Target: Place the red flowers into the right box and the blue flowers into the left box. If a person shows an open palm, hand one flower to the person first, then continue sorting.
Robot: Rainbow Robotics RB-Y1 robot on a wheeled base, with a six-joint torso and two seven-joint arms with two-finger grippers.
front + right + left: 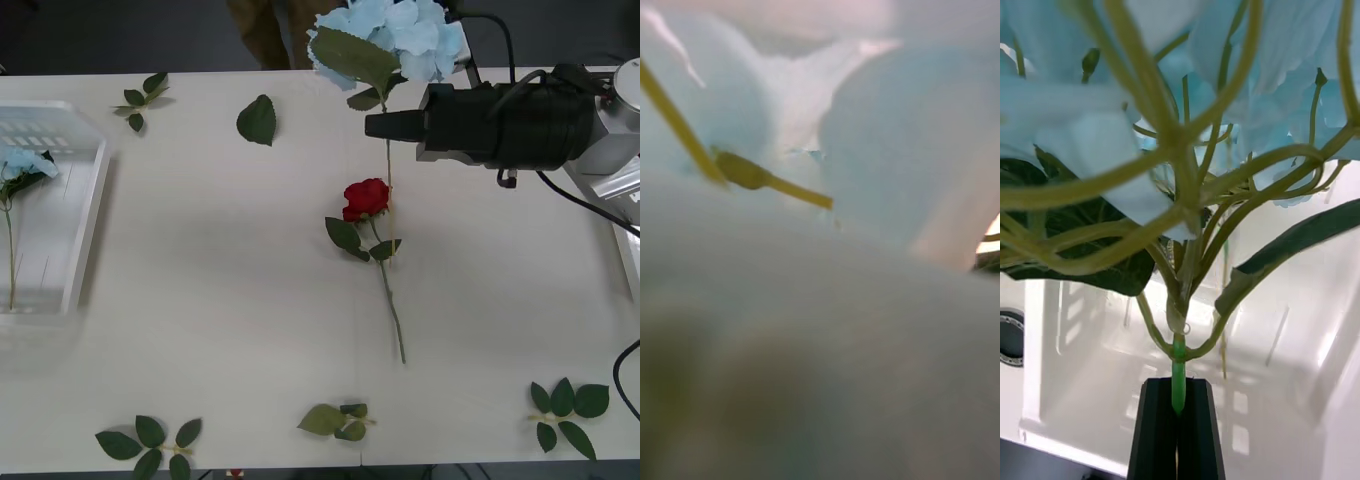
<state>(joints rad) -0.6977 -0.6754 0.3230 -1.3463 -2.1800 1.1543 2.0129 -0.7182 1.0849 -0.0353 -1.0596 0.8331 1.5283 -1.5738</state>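
Left box (pixel 85 215) holds one blue flower (pixel 22 165); left gripper (pixel 1178 420) pinches another's stem (over box). Right gripper (pixel 385 125) just right of centre beside raised blue flower (pixel 395 30); grip unclear.

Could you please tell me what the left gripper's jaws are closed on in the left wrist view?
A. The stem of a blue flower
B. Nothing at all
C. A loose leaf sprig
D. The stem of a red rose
A: the left gripper's black jaws are shut on the green stem of a blue flower, whose pale blue petals spread above them, with the left box's slotted white wall behind.
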